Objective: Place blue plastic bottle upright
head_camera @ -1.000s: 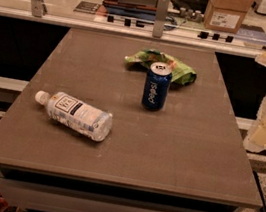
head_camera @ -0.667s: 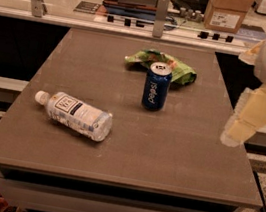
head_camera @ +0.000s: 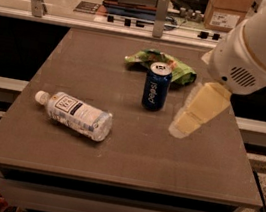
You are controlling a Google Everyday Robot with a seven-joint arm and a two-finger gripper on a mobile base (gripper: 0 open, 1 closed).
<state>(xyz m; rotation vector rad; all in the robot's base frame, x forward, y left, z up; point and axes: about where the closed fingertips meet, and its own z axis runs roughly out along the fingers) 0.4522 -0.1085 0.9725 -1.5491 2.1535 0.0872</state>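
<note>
Arm [head_camera: 253, 52] slanting down-left; jaws hovering right of Pepsi can [head_camera: 156, 86].

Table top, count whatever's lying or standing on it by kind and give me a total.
1 plastic water bottle, lying on its side
1 Pepsi can, upright
1 green snack bag, crumpled behind the can
Total: 3
The gripper hangs over the table right of the can, apart from all three.

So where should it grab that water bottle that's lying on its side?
Probably across the labelled middle of the blue plastic bottle, from above: it lies flat on the table, cap pointing left, so its round sides are free. The gripper hangs right of the Pepsi can, well apart from the bottle.
</note>
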